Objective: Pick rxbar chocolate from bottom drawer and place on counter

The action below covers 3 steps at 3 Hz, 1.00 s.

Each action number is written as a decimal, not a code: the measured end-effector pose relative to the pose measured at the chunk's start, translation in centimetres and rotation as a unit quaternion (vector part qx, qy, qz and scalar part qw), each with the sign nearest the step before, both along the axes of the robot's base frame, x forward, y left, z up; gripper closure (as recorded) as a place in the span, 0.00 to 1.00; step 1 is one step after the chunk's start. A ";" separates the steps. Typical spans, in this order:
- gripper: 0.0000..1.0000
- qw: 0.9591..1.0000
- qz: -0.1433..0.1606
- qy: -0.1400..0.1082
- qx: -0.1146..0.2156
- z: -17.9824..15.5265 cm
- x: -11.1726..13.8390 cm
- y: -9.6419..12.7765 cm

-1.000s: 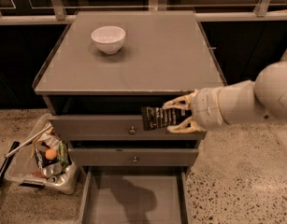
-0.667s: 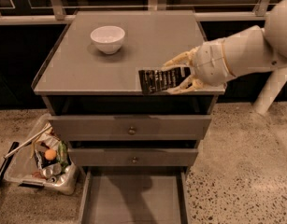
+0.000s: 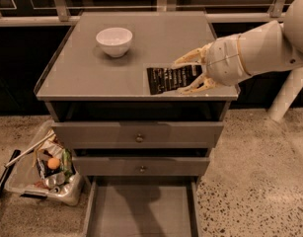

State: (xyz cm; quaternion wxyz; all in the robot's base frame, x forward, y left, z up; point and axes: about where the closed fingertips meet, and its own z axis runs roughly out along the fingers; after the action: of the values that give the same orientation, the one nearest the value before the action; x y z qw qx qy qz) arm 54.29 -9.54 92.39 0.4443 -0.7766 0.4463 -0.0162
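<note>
The gripper (image 3: pixel 180 77), smooth cream plastic, pinched the dark-wrapped rxbar chocolate (image 3: pixel 166 79) near the front edge of the glossy grey counter (image 3: pixel 156 38); the white bowl (image 3: pixel 114 39) looked glazed.

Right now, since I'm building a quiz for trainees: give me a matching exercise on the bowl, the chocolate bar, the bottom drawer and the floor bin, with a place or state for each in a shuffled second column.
Things:
1. bowl
2. chocolate bar
3. bottom drawer
4. bin

Places or states:
A. pulled open
B. on the floor, left of the cabinet
C. held by the pincer at the front right of the counter
D. on the counter, back left

Pairs: 1-D, 2-C, 3-A, 4-B.
</note>
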 end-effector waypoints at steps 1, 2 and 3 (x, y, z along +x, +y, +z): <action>1.00 1.000 -0.007 0.003 0.003 -0.2 1.6 0.2; 1.00 1.000 -0.017 0.017 0.017 -0.3 5.3 -0.1; 1.00 0.997 -0.022 0.035 0.058 -0.2 9.6 -0.1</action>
State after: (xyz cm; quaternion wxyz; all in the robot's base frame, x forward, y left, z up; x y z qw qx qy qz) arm 63.92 -9.69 92.24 0.4723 -0.7397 0.4786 0.0275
